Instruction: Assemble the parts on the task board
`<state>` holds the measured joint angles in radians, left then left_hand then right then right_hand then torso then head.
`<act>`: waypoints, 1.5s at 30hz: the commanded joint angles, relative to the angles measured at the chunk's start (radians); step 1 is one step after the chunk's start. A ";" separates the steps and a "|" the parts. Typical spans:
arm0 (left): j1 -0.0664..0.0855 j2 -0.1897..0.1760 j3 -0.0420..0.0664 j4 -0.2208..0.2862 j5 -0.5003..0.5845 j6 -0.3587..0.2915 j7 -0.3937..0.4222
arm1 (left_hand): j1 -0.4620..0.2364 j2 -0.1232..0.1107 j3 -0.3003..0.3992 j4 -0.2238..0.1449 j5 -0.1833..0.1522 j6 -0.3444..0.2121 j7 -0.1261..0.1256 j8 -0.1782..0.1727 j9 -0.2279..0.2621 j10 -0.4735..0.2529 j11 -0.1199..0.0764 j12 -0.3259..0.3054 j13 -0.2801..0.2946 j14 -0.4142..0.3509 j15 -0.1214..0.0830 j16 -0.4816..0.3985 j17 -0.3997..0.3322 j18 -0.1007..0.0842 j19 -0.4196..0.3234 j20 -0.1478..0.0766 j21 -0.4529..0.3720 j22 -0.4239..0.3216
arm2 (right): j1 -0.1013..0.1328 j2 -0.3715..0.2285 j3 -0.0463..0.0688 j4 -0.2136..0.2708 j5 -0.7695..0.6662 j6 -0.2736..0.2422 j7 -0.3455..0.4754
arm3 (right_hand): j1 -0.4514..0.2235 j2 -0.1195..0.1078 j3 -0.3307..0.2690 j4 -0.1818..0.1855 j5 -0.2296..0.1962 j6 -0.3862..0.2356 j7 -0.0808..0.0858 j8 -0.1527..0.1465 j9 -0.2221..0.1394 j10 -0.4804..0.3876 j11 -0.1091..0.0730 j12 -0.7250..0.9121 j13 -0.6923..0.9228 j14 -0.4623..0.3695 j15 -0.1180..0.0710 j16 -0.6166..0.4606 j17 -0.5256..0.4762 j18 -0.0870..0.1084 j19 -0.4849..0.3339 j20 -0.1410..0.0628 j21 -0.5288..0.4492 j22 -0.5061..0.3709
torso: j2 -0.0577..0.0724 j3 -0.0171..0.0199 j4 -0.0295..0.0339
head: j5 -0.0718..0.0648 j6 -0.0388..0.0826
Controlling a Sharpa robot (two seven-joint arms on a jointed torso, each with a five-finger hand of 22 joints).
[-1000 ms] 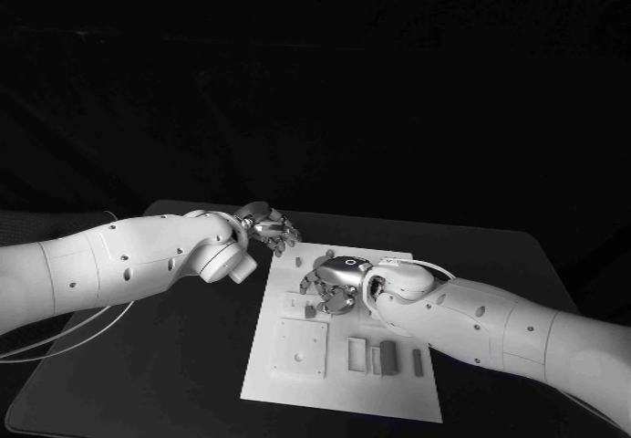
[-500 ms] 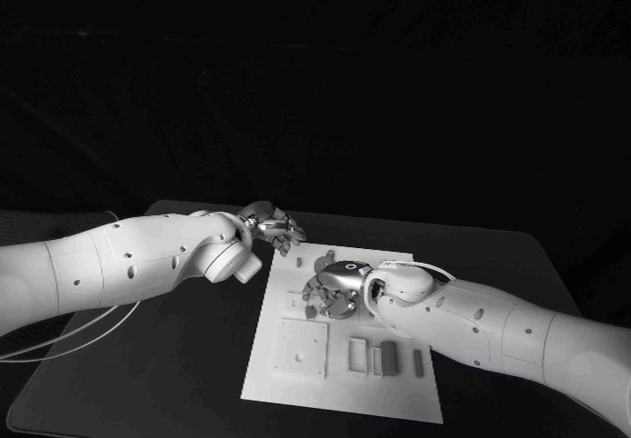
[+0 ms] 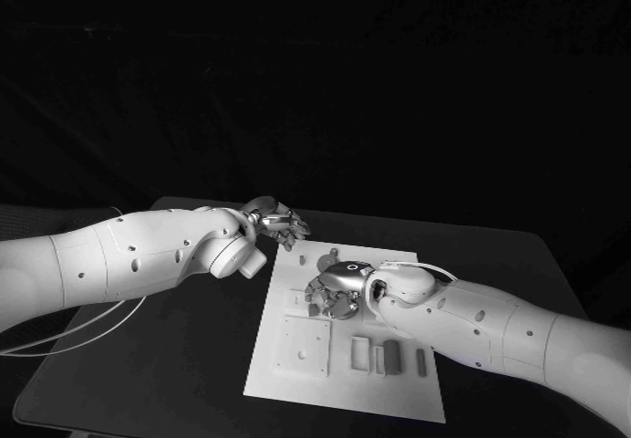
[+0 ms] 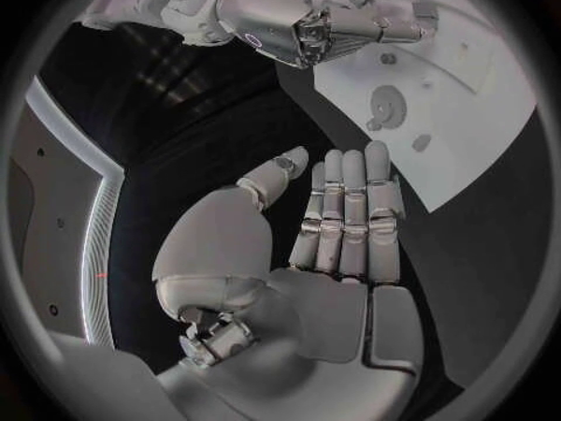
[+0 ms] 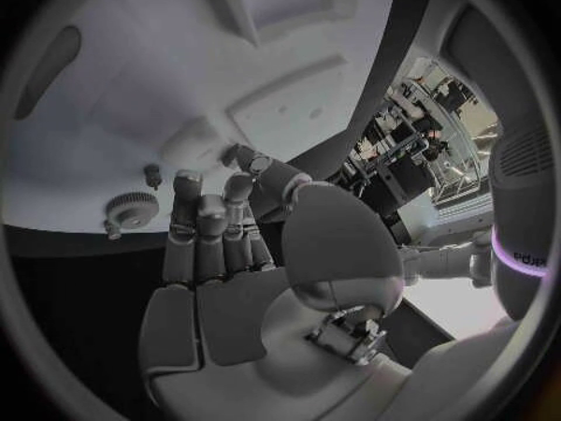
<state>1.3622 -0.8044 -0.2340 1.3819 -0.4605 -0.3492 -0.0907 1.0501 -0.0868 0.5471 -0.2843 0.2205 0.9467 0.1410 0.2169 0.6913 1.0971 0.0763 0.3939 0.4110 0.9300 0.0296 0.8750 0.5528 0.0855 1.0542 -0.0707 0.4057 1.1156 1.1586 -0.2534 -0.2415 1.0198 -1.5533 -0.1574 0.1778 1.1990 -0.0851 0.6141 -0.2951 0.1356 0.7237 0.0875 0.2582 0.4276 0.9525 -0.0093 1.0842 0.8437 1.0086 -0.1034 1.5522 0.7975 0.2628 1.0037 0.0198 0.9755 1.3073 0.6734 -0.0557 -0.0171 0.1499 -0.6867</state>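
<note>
The white task board (image 3: 395, 388) lies in the middle of the black table. My right hand (image 3: 336, 290) hovers low over the board's middle, its fingers (image 5: 199, 229) bent downward with nothing in them. A small gear (image 5: 131, 206) and a short peg (image 5: 152, 173) lie on the board just past those fingertips. My left hand (image 3: 274, 222) is above the table at the board's far left corner, fingers (image 4: 349, 210) straight and side by side, holding nothing. The left wrist view shows the right hand (image 4: 309, 23) over the board (image 4: 480, 84) near a gear (image 4: 386, 105).
A raised square plate (image 3: 303, 347) and upright bar-shaped pieces (image 3: 381, 358) occupy the board's near half. Small pieces (image 3: 330, 255) lie near its far edge. The black table (image 3: 145, 365) has bare room on the left and right of the board.
My left hand has crept a little closer to the board's far left corner. The right hand stays over the board's middle, shifted only slightly.
</note>
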 commanded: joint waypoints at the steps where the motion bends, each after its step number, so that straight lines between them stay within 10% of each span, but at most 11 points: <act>1: 0.003 0.004 0.001 0.004 0.017 -0.009 0.022 | 0.009 -0.003 -0.005 0.001 0.000 0.009 0.001 0.006 -0.002 0.009 0.000 -0.005 -0.001 0.003 0.004 -0.006 0.000 0.011 0.004 0.005 -0.004 -0.001 | 0.000 0.004 -0.001 -0.003 -0.019 -0.003 0.010 | 0.009 0.003 0.005 0.001 0.007 0.007 0.001 0.005 0.001 -0.004 -0.002 0.007 0.001 -0.001 -0.004 0.004 0.001 -0.001 -0.007 0.001 -0.001 0.016 | 0.001 -0.0005 0.0009 | 0.001 -0.001; 37: 0.026 0.013 0.002 0.014 0.020 -0.007 0.028 | 0.011 -0.005 -0.009 0.001 -0.006 0.007 0.002 0.005 -0.004 0.012 0.000 -0.007 -0.006 0.002 0.004 -0.009 0.001 0.011 0.004 0.006 -0.008 -0.001 | -0.004 0.023 -0.004 -0.033 -0.030 -0.007 0.012 | 0.016 0.004 0.008 0.001 0.003 0.043 0.008 0.036 0.015 -0.007 0.002 0.010 0.006 -0.005 -0.002 0.008 0.003 -0.001 -0.010 0.002 0.002 0.016 | 0.023 -0.0067 0.0152 | 0.001 -0.013; 45: 0.027 0.013 0.002 0.012 0.022 -0.008 0.026 | 0.002 -0.009 -0.030 0.005 -0.102 0.003 0.004 0.006 -0.012 0.014 0.001 -0.012 -0.019 0.001 0.006 -0.015 0.004 0.011 0.005 0.007 -0.018 -0.001 | -0.004 0.024 -0.004 -0.035 -0.030 0.003 0.003 | 0.012 0.003 0.003 0.001 -0.010 0.064 0.018 0.053 0.026 -0.008 0.009 0.010 0.007 -0.006 0.003 0.009 0.003 -0.001 -0.011 0.003 0.003 0.016 | 0.022 -0.0074 0.0161 | 0.004 -0.021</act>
<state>1.3877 -0.7935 -0.2334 1.3927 -0.4466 -0.3521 -0.0775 1.0540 -0.0907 0.5237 -0.2776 0.1219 0.9467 0.1409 0.2169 0.6805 1.1041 0.0764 0.3833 0.3934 0.9291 0.0285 0.8655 0.5558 0.0859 1.0577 -0.0673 0.3923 1.1157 1.1555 -0.2309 -0.2453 0.9852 -1.5732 -0.1643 0.1824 1.2030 -0.0814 0.6169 -0.2924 0.1278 0.7771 0.0969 0.3069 0.4529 0.9470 -0.0035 1.0882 0.8489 1.0047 -0.0983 1.5566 0.7993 0.2626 1.0003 0.0233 0.9755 1.3080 0.6949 -0.0629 -0.0012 0.1532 -0.7076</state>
